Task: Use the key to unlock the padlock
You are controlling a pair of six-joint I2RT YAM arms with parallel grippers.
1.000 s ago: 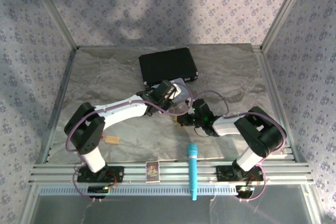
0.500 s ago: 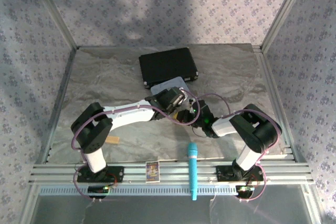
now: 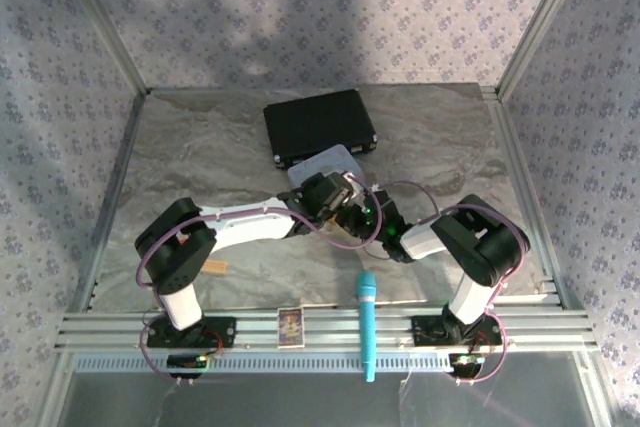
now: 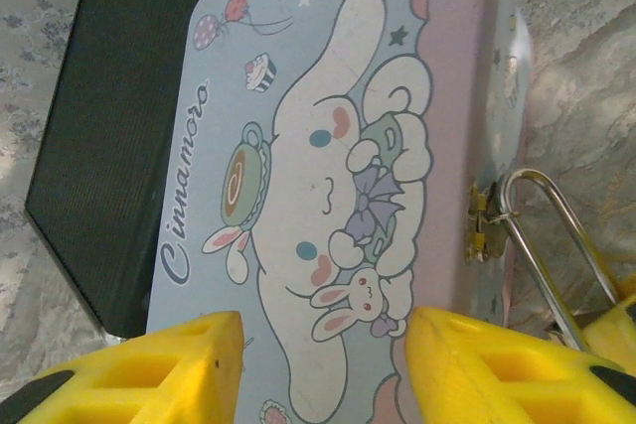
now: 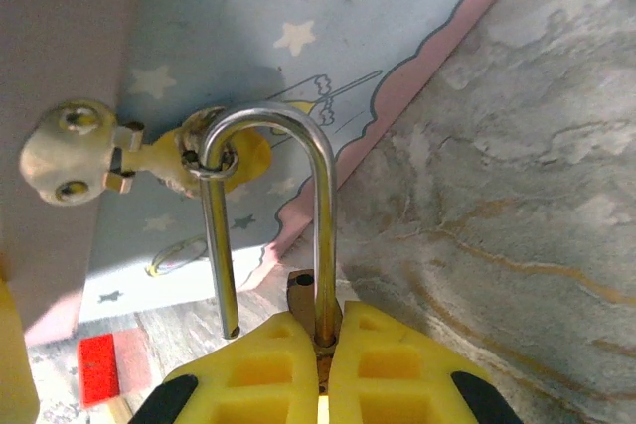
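Note:
My right gripper (image 5: 323, 350) is shut on the brass body of the padlock (image 5: 306, 303). Its silver shackle (image 5: 270, 131) stands open: one leg hangs free of the body and runs through the hasp (image 5: 72, 158) of the pastel cartoon tin (image 4: 298, 146). The left gripper (image 4: 326, 345) is open at the tin's near end, its yellow fingers (image 4: 179, 364) either side of the lid. From the left wrist, the shackle (image 4: 542, 235) shows at the tin's right side. In the top view both grippers (image 3: 340, 202) (image 3: 366, 215) meet just in front of the tin (image 3: 322, 160). The key is hidden.
A black case (image 3: 318, 125) lies right behind the tin. A turquoise stick (image 3: 367, 322) lies across the front rail, a small card (image 3: 290, 325) to its left. A tan block (image 3: 214, 267) sits near the left arm. A red block (image 5: 99, 366) lies by the tan block.
The left gripper has come nearer and rightward along the tin, its jaws narrowing. The right gripper has barely shifted, still shut on the padlock.

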